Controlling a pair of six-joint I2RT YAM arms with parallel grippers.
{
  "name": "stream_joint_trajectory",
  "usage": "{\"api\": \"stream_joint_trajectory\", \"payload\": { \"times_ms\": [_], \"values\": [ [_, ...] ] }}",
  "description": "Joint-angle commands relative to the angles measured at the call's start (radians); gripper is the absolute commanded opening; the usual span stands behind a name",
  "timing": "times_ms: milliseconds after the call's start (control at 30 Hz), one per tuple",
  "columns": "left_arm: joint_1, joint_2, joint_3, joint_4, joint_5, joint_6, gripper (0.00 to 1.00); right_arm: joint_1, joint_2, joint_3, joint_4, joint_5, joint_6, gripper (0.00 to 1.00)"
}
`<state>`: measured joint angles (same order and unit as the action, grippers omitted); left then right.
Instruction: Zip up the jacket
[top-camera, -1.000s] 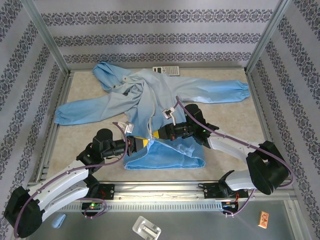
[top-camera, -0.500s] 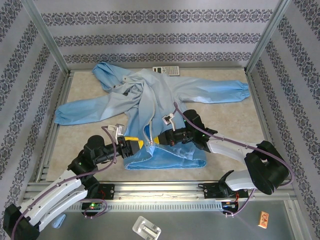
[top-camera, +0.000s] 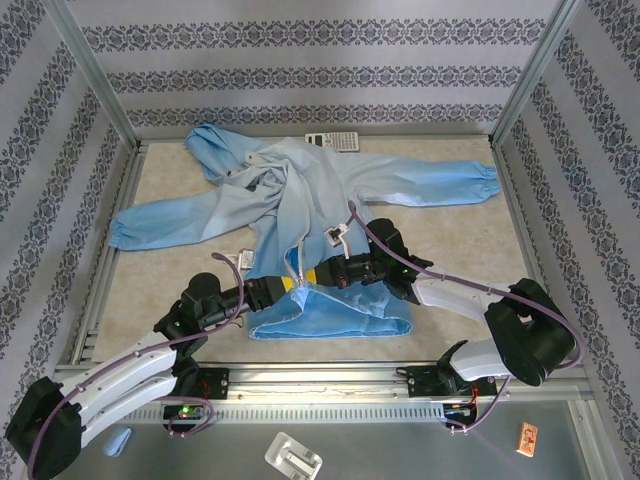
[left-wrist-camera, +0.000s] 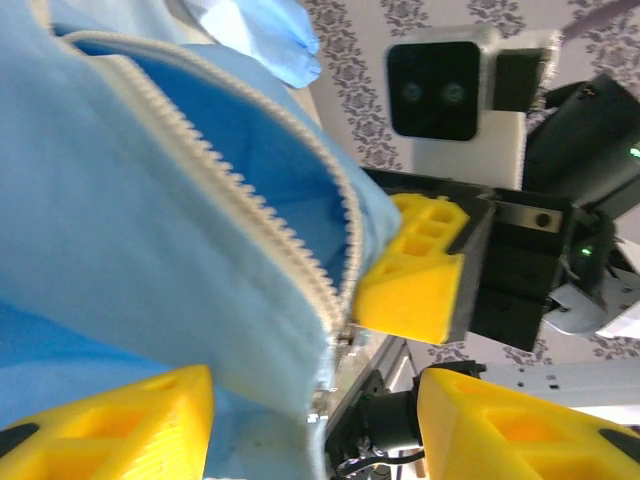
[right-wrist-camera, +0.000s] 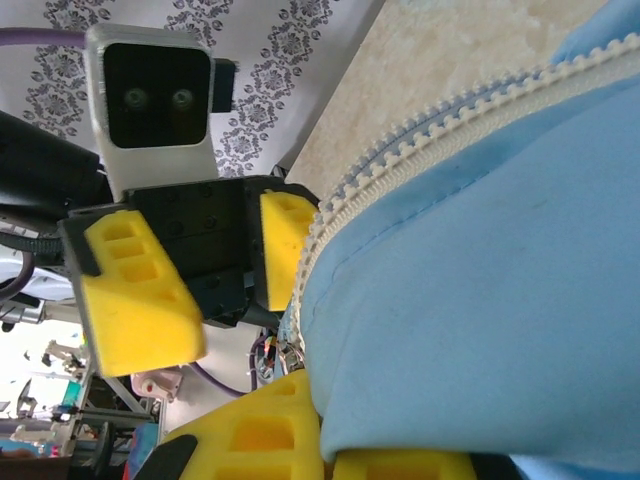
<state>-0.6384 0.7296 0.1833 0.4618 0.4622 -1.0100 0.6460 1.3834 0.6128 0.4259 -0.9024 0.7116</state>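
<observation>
The light-blue jacket (top-camera: 300, 190) lies spread on the table with its sleeves out to both sides and its front open. Its pale zipper strip (left-wrist-camera: 250, 200) runs down to the hem. My right gripper (right-wrist-camera: 330, 455) is shut on the jacket's blue fabric beside the zipper teeth (right-wrist-camera: 420, 120), near the hem (top-camera: 330, 320). My left gripper (left-wrist-camera: 315, 410) faces it from the left, open. The zipper's bottom end hangs between its yellow fingers (left-wrist-camera: 110, 430). In the top view the left gripper (top-camera: 285, 290) and the right gripper (top-camera: 318, 272) almost meet at the hem.
A calculator (top-camera: 332, 141) lies at the table's back edge, just beyond the jacket. Metal frame rails (top-camera: 110, 250) and patterned walls close the table in on three sides. A white part (top-camera: 293, 460) and a small orange card (top-camera: 527, 437) lie on the grey floor in front.
My left gripper has gone from shut to open, drawn back a little, then moved right again to the zipper's bottom end. The right gripper has kept its hold and barely moved.
</observation>
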Motion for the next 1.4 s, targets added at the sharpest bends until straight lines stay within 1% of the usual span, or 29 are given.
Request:
{"api": "stream_joint_trajectory", "payload": {
  "times_ms": [0,267,367,433,533,567,633,733,833,867,933,1000,1100,1133,1367],
  "values": [
    [-0.024,0.006,-0.024,0.146,-0.010,-0.035,0.51,0.011,0.009,0.000,0.063,0.006,0.012,0.00],
    [-0.061,0.026,-0.036,0.150,-0.053,-0.035,0.50,0.010,0.012,0.010,0.067,0.010,0.015,0.00],
    [-0.066,0.048,-0.046,0.182,-0.063,-0.037,0.50,0.011,0.013,0.009,0.075,0.011,0.020,0.00],
    [-0.069,0.065,-0.046,0.196,-0.066,-0.036,0.49,0.012,0.015,0.008,0.079,0.011,0.022,0.00],
    [-0.070,0.097,-0.044,0.215,-0.068,-0.037,0.44,0.011,0.015,0.007,0.081,0.010,0.023,0.00],
    [-0.071,0.111,-0.045,0.230,-0.068,-0.041,0.42,0.011,0.015,0.006,0.082,0.011,0.023,0.00],
    [-0.072,0.135,-0.053,0.268,-0.074,-0.053,0.34,0.012,0.016,0.004,0.085,0.014,0.025,0.00],
    [-0.072,0.161,-0.066,0.323,-0.085,-0.067,0.18,0.013,0.018,0.004,0.089,0.014,0.026,0.00],
    [-0.072,0.157,-0.056,0.300,-0.078,-0.062,0.05,0.013,0.021,0.004,0.094,0.016,0.027,0.00],
    [-0.071,0.149,-0.052,0.284,-0.074,-0.059,0.01,0.012,0.022,0.004,0.094,0.014,0.029,0.00],
    [-0.070,0.122,-0.042,0.219,-0.069,-0.056,0.00,0.012,0.027,0.005,0.094,0.010,0.029,0.00],
    [-0.068,0.083,-0.014,0.074,-0.041,-0.040,0.00,0.015,0.031,0.004,0.091,0.003,0.027,0.00],
    [-0.057,0.041,0.050,-0.194,0.047,0.014,0.00,0.019,0.042,-0.003,0.093,-0.003,0.022,0.00],
    [-0.057,0.036,0.059,-0.239,0.073,0.021,0.00,0.019,0.045,-0.007,0.094,-0.001,0.022,0.00],
    [-0.055,-0.003,0.053,-0.381,0.154,-0.020,0.00,0.035,0.095,-0.016,0.120,0.003,0.025,0.00]
  ]
}}
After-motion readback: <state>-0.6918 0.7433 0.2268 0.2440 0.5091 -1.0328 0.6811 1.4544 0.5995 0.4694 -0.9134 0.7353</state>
